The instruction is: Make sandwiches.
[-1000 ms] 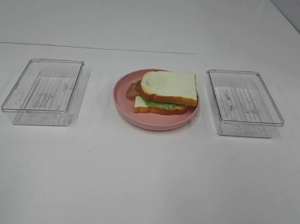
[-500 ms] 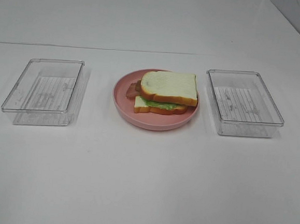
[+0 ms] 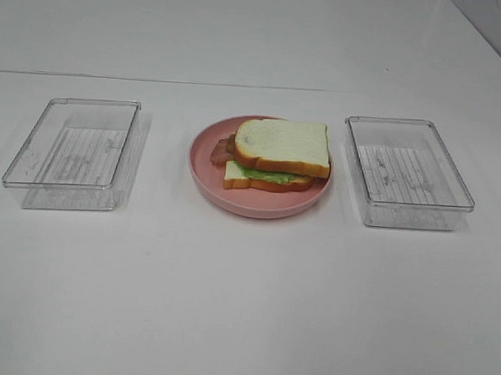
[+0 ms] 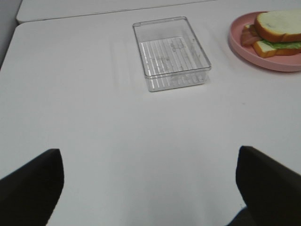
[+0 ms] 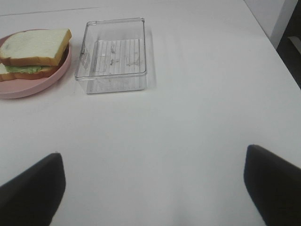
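Observation:
A stacked sandwich (image 3: 279, 153) lies on the round pink plate (image 3: 212, 180) at the table's middle: a white bread slice on top, green lettuce (image 3: 273, 177) under it, a second slice below, and brown-red bacon (image 3: 221, 151) poking out at the left. The sandwich (image 4: 278, 29) also shows in the left wrist view, and in the right wrist view the sandwich (image 5: 34, 49) sits beside a tray. Neither arm appears in the high view. My left gripper (image 4: 149, 188) and right gripper (image 5: 153, 188) both stand wide open over bare table, far from the plate, holding nothing.
An empty clear plastic tray (image 3: 74, 151) stands left of the plate and another clear tray (image 3: 405, 171) right of it. A seam in the white table (image 3: 224, 307) runs behind them. A dark gap past the table's edge (image 5: 289, 42) shows in the right wrist view.

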Controlling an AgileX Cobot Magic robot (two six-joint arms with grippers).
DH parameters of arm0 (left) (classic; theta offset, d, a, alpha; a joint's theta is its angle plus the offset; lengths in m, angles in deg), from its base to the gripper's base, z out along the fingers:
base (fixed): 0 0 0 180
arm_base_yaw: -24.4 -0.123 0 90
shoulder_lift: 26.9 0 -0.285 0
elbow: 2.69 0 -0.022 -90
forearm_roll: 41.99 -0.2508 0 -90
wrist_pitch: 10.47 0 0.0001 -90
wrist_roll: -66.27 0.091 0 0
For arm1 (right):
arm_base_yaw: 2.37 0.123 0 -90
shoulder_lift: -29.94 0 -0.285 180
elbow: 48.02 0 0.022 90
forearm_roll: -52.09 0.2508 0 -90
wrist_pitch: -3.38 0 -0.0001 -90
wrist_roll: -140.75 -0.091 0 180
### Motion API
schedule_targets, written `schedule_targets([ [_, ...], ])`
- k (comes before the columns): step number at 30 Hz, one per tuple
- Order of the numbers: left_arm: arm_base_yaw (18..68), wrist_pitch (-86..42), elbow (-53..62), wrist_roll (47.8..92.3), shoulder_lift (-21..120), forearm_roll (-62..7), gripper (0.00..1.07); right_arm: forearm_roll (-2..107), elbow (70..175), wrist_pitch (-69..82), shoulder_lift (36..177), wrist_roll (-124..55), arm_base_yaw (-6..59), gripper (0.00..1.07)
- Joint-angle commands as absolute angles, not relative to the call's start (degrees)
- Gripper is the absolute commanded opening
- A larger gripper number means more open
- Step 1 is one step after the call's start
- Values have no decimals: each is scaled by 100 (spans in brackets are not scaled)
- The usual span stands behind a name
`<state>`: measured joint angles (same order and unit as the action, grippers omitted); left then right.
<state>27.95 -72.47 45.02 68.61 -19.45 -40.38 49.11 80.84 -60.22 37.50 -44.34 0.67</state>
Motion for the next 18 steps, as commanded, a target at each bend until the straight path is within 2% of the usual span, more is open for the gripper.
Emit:
schedule_targets([
  [1, 2446, -7207, 4502, 6833, -2043, -3975, 94, 4859, 8072, -5965, 3607, -4406, 67, 96],
  [3, 2280, -7207, 4502, 6833, -2054, -3975, 94, 4859, 8072, -5965, 3607, -4406, 67, 96],
  [18, 2280, -7207, 4502, 6833, -2054, -3969, 94, 4859, 8072, -5965, 3607, -4406, 67, 96],
])
